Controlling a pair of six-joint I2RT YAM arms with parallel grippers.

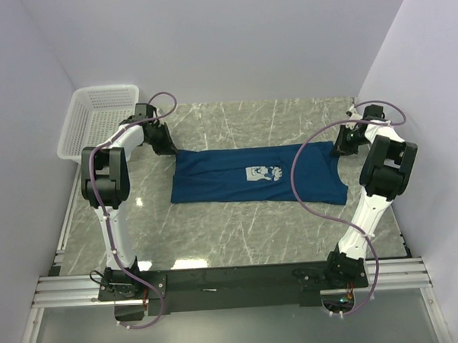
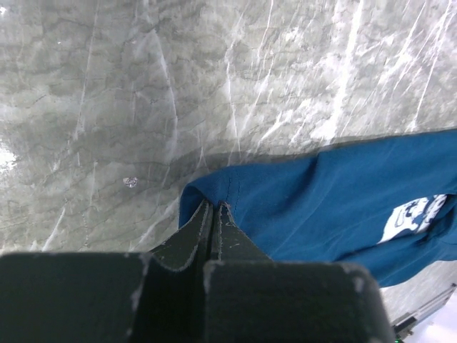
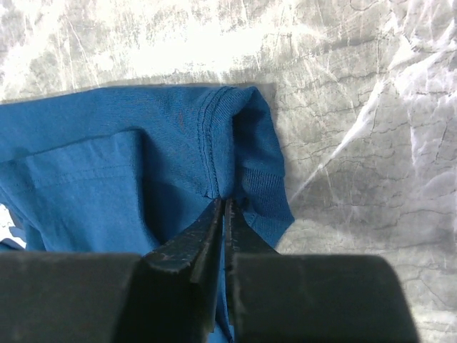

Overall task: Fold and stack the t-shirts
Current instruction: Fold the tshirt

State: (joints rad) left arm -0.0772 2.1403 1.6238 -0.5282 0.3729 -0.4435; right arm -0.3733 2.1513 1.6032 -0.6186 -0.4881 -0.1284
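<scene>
Blue shirt, top view: a dark blue short-sleeved cloth t-shirt (image 1: pixel 229 185) with a pale grey-white square print (image 1: pixel 263 172) lies flat in the middle of the grey marble-patterned table (image 1: pixel 240 243). Its long axis runs left to right between the two arms.
Left gripper, top view: the left gripper (image 1: pixel 167 147) sits at the shirt's far-left corner. From above I cannot tell how its jaws stand.
Right gripper, top view: the right gripper (image 1: pixel 340 147) sits at the far-right corner, again too small to read from above.
Basket, top view: a white plastic mesh basket (image 1: pixel 98 124) stands in the far-left corner of the table, apart from the shirt.
Left wrist view: the jaws are pressed together with the shirt's corner pinched at their tips. The cloth spreads away to the picture's right, with the print at its right edge.
Right wrist view: the jaws are closed on a stitched, ribbed edge at the shirt's corner. The cloth spreads off to the picture's left.
Relation that matters: each arm holds the far corner on its own side, so the far long edge is strung between the two tools and the body of the shirt lies toward the bases. Next, both grippers would likely open and let go of that edge, leaving it where it is.
</scene>
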